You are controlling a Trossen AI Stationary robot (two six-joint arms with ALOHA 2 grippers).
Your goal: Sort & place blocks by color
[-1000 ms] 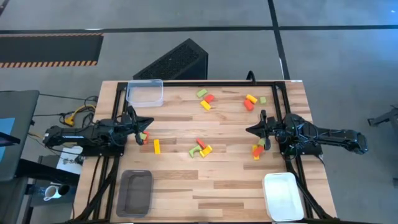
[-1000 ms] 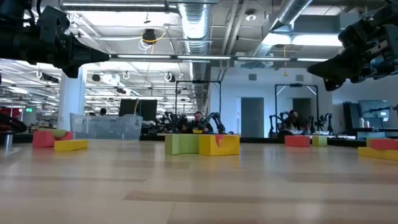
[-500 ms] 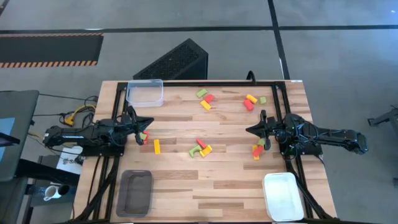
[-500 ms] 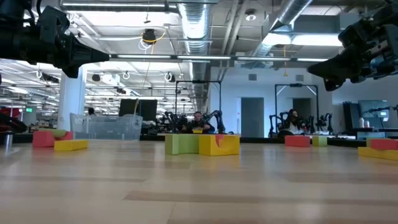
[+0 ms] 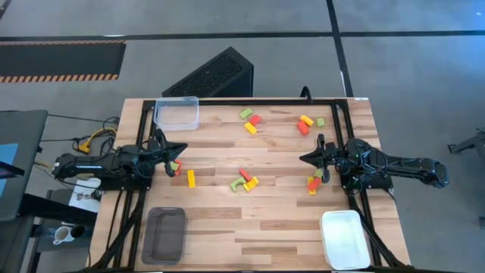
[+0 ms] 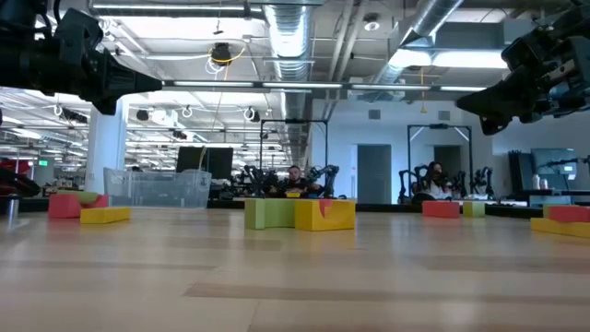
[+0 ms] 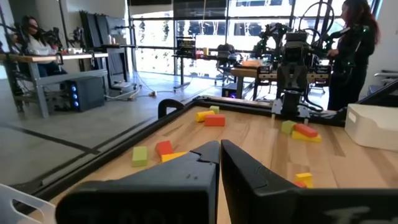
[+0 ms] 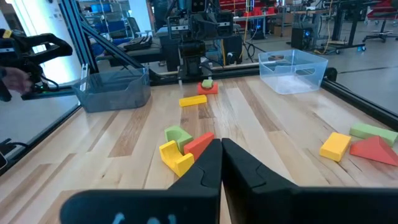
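Nothing has shifted since the earlier frames: both arms hover where they were, and only people in the room behind have moved a little. Left pincer (image 5: pixel 163 149) sits clenched and empty near the surface's (image 5: pixel 280 227) left edge, just beside a red and green block pair (image 5: pixel 175 166) and a yellow bar (image 5: pixel 191 178). Right pincer (image 5: pixel 317 156) is likewise clenched on nothing, by the right edge above a red-orange cluster (image 5: pixel 313 183). More blocks lie mid-surface (image 5: pixel 244 180) and along the far side (image 5: pixel 251 122) (none sits in any tray). Clear tray (image 5: pixel 176 113), dark grey tray (image 5: pixel 165 233) and white tray (image 5: pixel 345 239) occupy three corners.
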